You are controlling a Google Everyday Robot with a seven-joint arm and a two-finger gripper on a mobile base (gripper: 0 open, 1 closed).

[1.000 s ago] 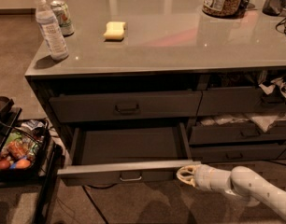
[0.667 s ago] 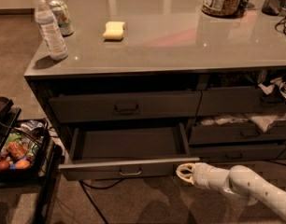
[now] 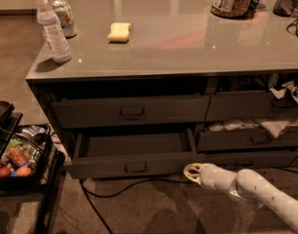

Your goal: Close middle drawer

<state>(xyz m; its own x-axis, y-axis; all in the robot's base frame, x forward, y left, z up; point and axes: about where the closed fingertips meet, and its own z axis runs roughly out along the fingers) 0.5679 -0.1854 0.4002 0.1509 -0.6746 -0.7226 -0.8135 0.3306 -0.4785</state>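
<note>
1. The pincer (image 3: 189,172) sat low at the right end of the middle drawer (image 3: 132,165) front, I judged so as to shove it inward. The pincer stood shut.
2. The drawer stood partly open under the tabletop (image 3: 188,38).
3. Against a second earlier, its front had slid further in, and the pincer had followed.

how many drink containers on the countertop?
2, both at the left end: water bottle in front, can just behind it. The countertop is cropped at right, so more may hide. The gripper is low, by the right front corner of the open middle drawer.
</note>
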